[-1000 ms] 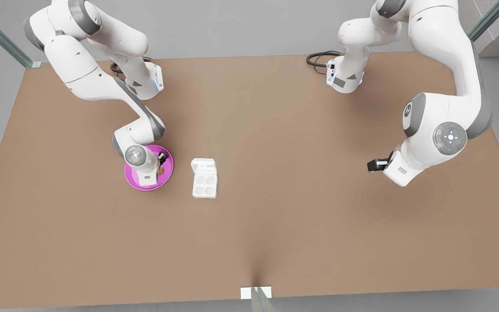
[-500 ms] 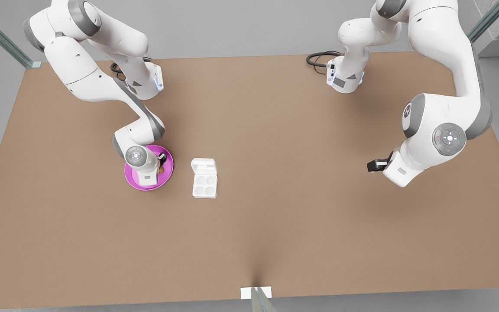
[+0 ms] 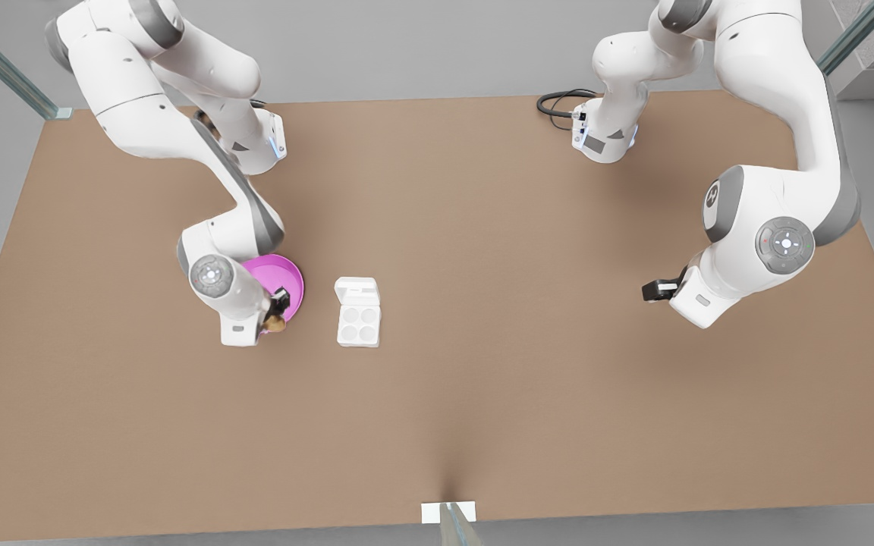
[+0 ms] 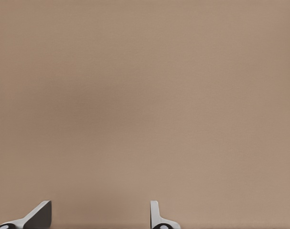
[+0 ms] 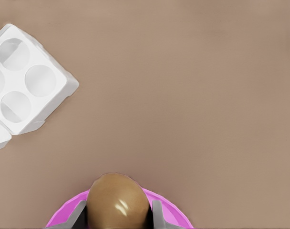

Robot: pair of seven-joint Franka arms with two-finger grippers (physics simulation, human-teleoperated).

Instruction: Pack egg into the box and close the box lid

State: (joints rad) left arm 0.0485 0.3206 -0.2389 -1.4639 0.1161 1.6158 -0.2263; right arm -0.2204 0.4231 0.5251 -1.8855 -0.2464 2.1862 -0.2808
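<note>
Right wrist view: right hand (image 5: pixel 117 215) clamped on smooth tan egg (image 5: pixel 118 200) above pink plate (image 5: pixel 176 217). Front view: open four-cup box (image 3: pixel 358 321) nearby; left hand (image 4: pixel 101 215) spread, idle over bare counter (image 4: pixel 145 95).

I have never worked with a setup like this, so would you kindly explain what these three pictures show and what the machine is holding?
These are simulator renders of two white robot arms over a brown table. The front view looks down from above; the other two pictures come from cameras on the arms' wrists. The right gripper, on the front view's left, is shut on the small tan-beige oval egg, lifted above the edge of the round pink plate. Beside the plate sits the small white square egg carton with four empty cups, its white hinged lid open. The left gripper, on the front view's right, waits open over bare table, holding nothing.
</note>
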